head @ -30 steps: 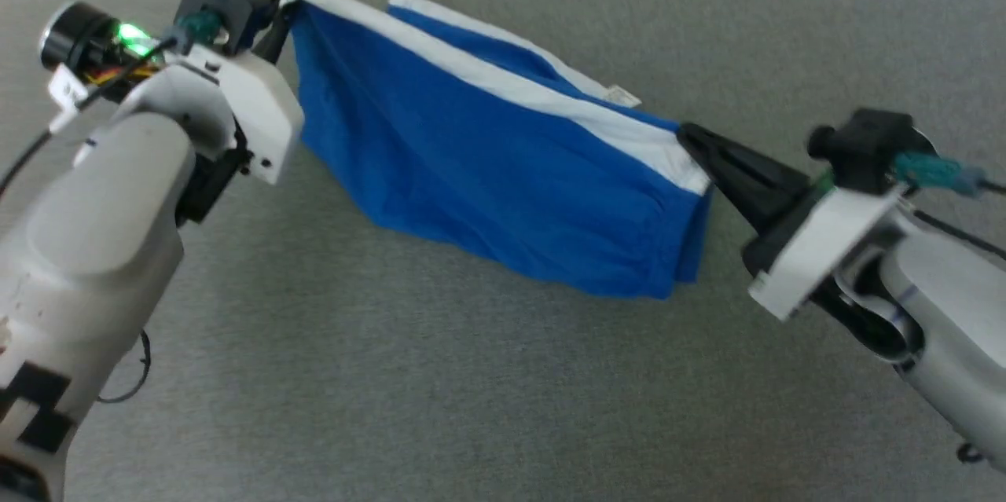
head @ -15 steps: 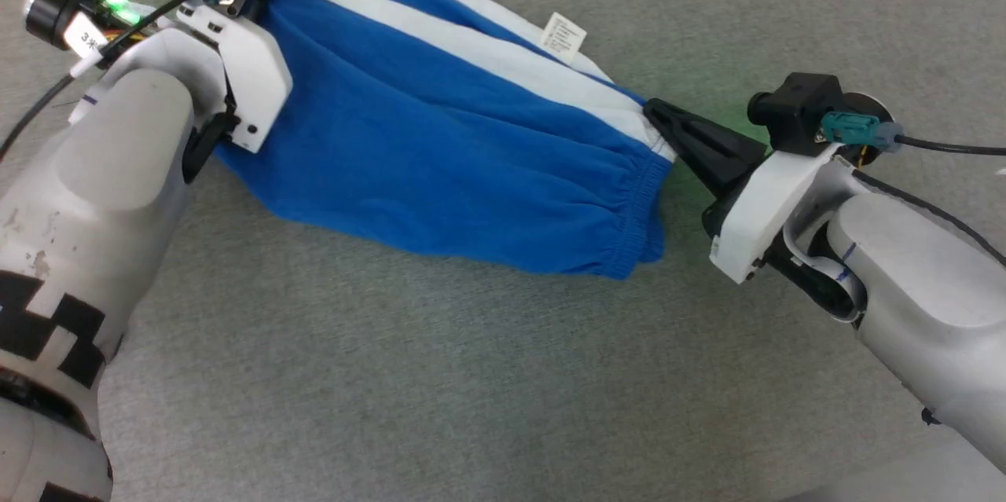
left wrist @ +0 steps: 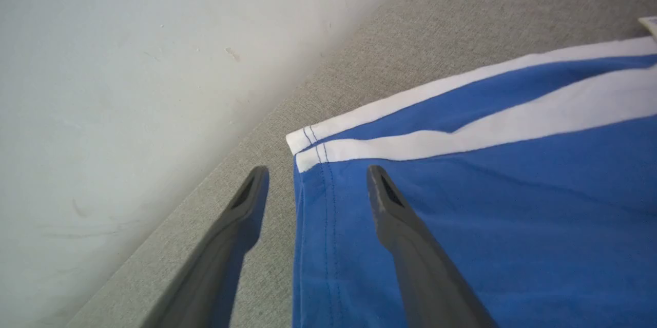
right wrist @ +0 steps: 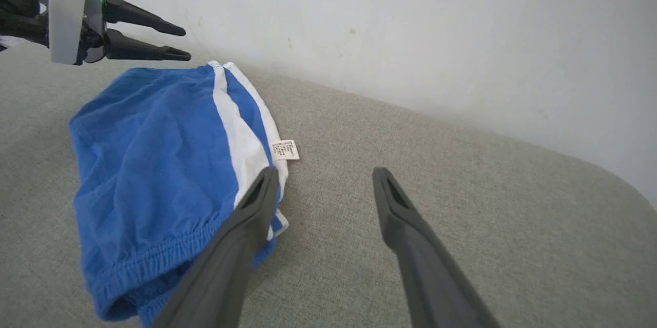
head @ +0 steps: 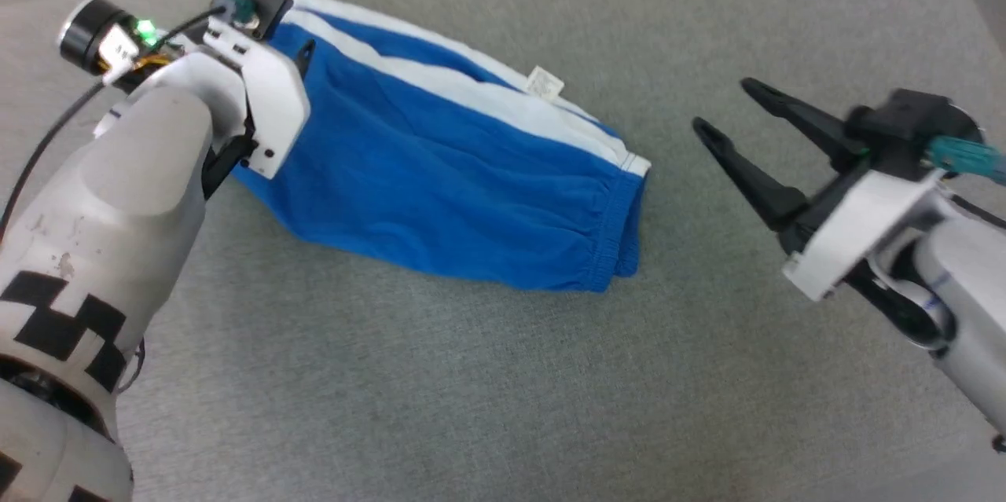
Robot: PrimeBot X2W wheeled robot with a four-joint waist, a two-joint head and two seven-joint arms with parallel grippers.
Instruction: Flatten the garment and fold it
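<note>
1. The shorts (head: 440,196) lie on the grey carpet (head: 471,392), free of both grippers. They form a long blue shape running from the far left towards the middle.
2. Their white stripes (head: 471,93) run along the far edge. A small white tag (head: 545,82) sticks out from that edge onto the carpet. The gathered elastic end faces the right arm.
3. The left arm (head: 118,196) comes up from the lower left, its pale forearm angled towards the far left end of the shorts. Black blocky markings (head: 55,329) show low on the forearm, and a green light (head: 144,32) glows at the wrist.
4. The left gripper (left wrist: 315,174) has its two dark fingers spread apart, with nothing between them held. From its own wrist view, one finger sits over bare carpet and the other over blue cloth, so the fingers straddle the stitched hem by the striped corner. I cannot tell whether either finger touches the fabric.
5. The right arm (head: 943,266) reaches in from the lower right, wrist raised, its fingers pointing up and leftwards towards the elastic end.
6. The right gripper (head: 723,103) is also spread wide and holds nothing. Bare carpet shows between its tips and the shorts.
7. A pale wall (right wrist: 410,35) meets the carpet just beyond the shorts' far side.
</note>
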